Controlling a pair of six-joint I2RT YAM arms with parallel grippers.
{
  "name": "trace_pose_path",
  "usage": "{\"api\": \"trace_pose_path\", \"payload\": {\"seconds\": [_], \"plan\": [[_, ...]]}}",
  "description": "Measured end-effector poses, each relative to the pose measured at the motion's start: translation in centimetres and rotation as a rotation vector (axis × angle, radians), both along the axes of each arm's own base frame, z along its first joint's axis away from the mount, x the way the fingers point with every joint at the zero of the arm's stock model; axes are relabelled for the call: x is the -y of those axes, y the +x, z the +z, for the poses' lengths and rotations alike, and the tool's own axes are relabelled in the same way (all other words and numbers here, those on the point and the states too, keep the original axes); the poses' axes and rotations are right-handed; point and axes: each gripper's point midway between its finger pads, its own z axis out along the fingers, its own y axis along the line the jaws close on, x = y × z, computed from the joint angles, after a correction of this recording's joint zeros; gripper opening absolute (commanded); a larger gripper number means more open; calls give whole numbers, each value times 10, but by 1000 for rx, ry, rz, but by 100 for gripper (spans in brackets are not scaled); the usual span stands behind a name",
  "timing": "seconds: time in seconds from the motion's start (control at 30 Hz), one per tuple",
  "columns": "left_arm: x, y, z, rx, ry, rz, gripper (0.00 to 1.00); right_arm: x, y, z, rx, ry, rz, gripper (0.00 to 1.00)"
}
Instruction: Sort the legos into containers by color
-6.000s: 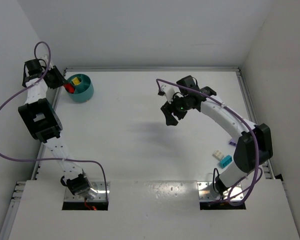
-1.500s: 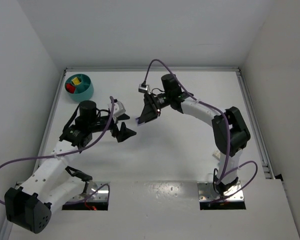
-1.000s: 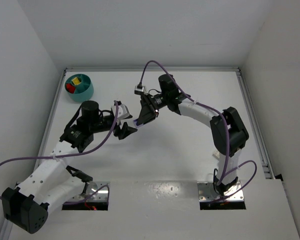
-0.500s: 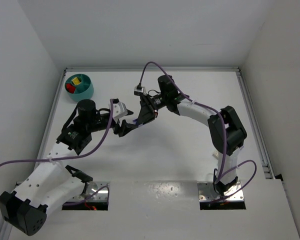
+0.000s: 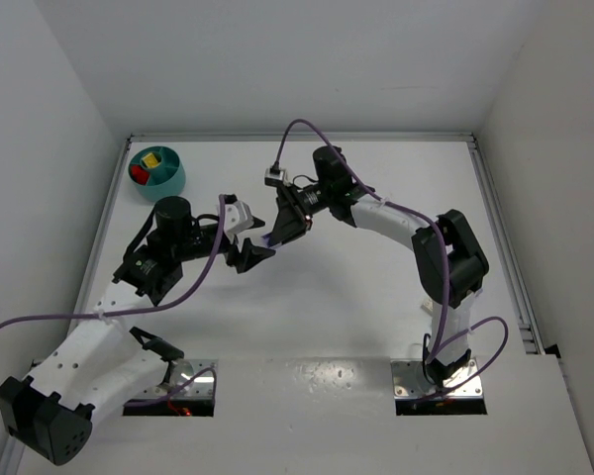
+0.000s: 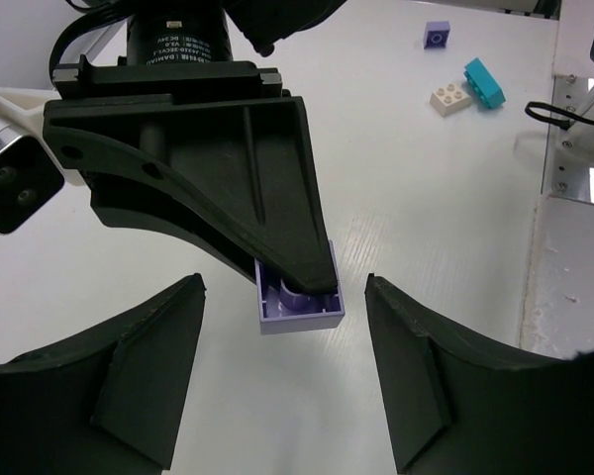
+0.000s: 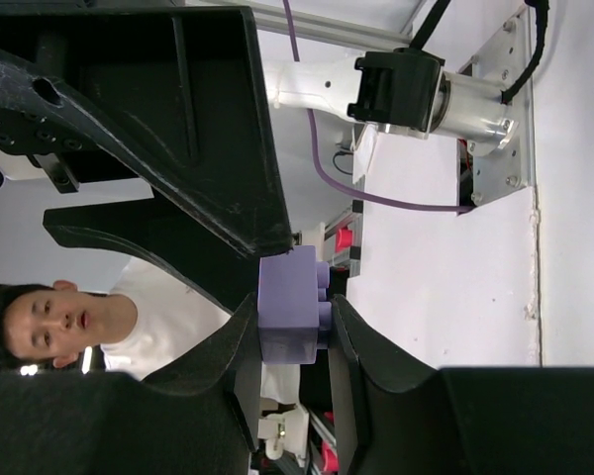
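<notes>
A purple lego (image 7: 289,309) is pinched in my right gripper (image 7: 292,319), which is shut on it above the middle of the table (image 5: 277,234). My left gripper (image 5: 254,253) faces it, open. In the left wrist view the purple lego (image 6: 299,303) sticks out from under the right gripper's dark finger (image 6: 267,198), level with my left fingertips (image 6: 190,292) and touching neither. The teal container (image 5: 168,184) stands at the far left corner with a yellow lego (image 5: 151,158) and a red lego (image 5: 139,176) in separate compartments.
A small purple lego (image 6: 437,35), a cream lego (image 6: 448,95) and a cyan lego (image 6: 484,83) lie on the table near the right arm's base. The table's metal rim (image 5: 495,218) runs along the right side.
Over the last second my left gripper crept right and up, closing on the right gripper's tip. The right gripper held the purple lego and shifted slightly left.
</notes>
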Motion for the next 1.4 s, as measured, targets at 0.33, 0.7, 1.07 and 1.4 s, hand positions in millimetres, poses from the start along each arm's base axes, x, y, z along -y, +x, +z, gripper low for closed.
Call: {"api": "trace_pose_path", "payload": {"seconds": [0.33,0.7,1.07,1.4], "plan": [[2,2,-6,-26,6,-3,46,-2,1,0,2,-3,-7,0],[3,3,-9,-32,11,-5,39,-5,1,4,8,0,-9,0],[-8,13,-13,-55,29,69,12,1,9,6,17,11,-27,70],[-94,67,12,-201,40,447,2,92,112,6,95,39,-343,77]]}}
